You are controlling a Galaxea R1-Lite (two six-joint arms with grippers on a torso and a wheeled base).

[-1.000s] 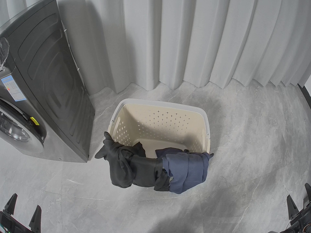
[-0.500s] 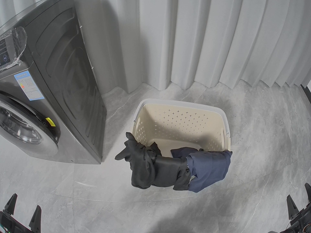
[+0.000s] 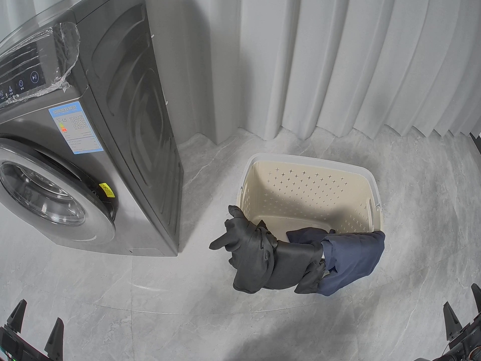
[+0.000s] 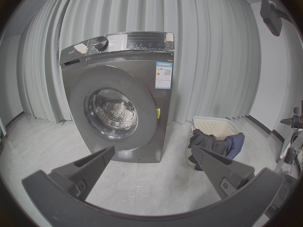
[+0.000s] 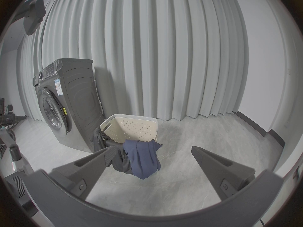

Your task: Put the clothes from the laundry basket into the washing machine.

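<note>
Overhead first, in the head view: a cream perforated plastic laundry basket (image 3: pixel 310 194) with a white rim stands on the pale grey marbled floor (image 3: pixel 200 297). Its long axis runs left to right. It stands to the right of a dark grey front-loading washing machine (image 3: pixel 125 126), near it but not touching. Two clothes hang over the basket's near long rim, laid end to end along it. A crumpled black garment (image 3: pixel 260 261) lies on the left, with one end poking leftward past the basket's corner toward the machine. A navy blue garment (image 3: pixel 353 259) lies on the right, touching the black one. Both spill down the outer wall on the robot's side. White pleated curtains (image 3: pixel 325 51) hang behind. The left claw (image 3: pixel 36 327) sits low at the left edge and the right claw (image 3: pixel 463 309) low at the right. Both are well apart from the basket, with fingers spread and nothing between them.

Next, the left wrist view: the left claw (image 4: pixel 151 152) is wide open and empty, facing the machine's front, where the round glass door (image 4: pixel 110 112) is closed. The basket (image 4: pixel 214 126) stands beside the machine, clothes on its rim.

Last, the right wrist view: the right claw (image 5: pixel 152 152) gapes wide, holding nothing, and faces the basket (image 5: pixel 132 128). The navy blue garment (image 5: pixel 142 158) hangs nearest, and the black one (image 5: pixel 120 160) is on the machine's side.
</note>
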